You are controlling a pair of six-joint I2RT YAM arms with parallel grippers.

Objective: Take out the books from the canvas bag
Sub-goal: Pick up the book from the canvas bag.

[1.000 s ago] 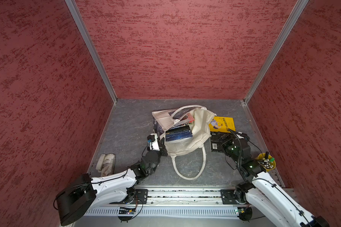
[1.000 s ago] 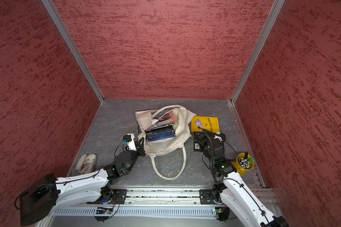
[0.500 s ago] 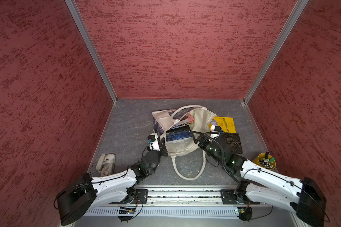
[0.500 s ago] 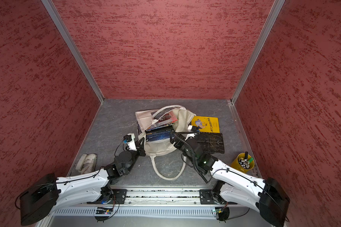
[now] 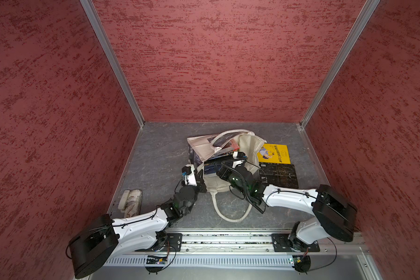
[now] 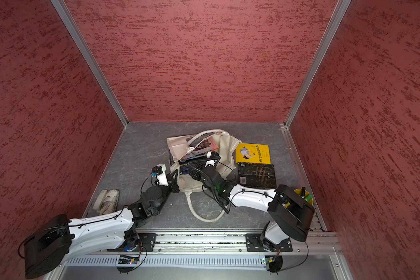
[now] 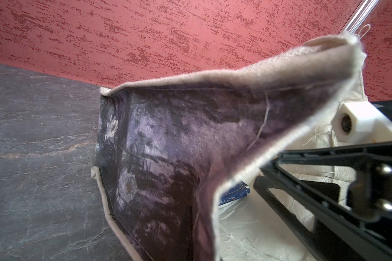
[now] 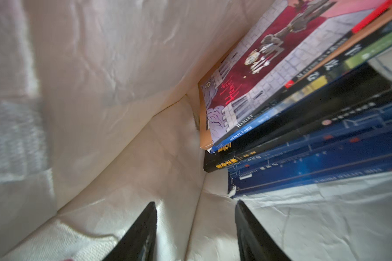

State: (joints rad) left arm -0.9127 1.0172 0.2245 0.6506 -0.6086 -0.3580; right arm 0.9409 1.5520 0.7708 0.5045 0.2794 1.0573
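The cream canvas bag [image 5: 250, 145] [image 6: 226, 145] lies on its side with its mouth held open. My left gripper [image 5: 200, 173] is shut on the rim of the mouth, and the dark printed side [image 7: 168, 158] hangs from it. Several books [image 5: 214, 164] [image 8: 303, 140] are stacked inside. My right gripper [image 8: 196, 214] is inside the bag, open and empty, just short of the lowest navy book [image 8: 326, 167]. A yellow book [image 5: 274, 154] and a dark book [image 5: 279, 175] lie on the table to the right of the bag.
A long bag handle [image 5: 230, 211] loops toward the front rail between the arms. A small yellow bucket [image 6: 303, 194] stands at the front right behind my right arm. A white bundle [image 5: 131, 203] lies by the left wall. Red walls enclose the grey floor.
My right arm has swung left from the dark book, which now lies beside the yellow one. Its gripper has entered the bag mouth with narrower jaws. The left arm has not moved.
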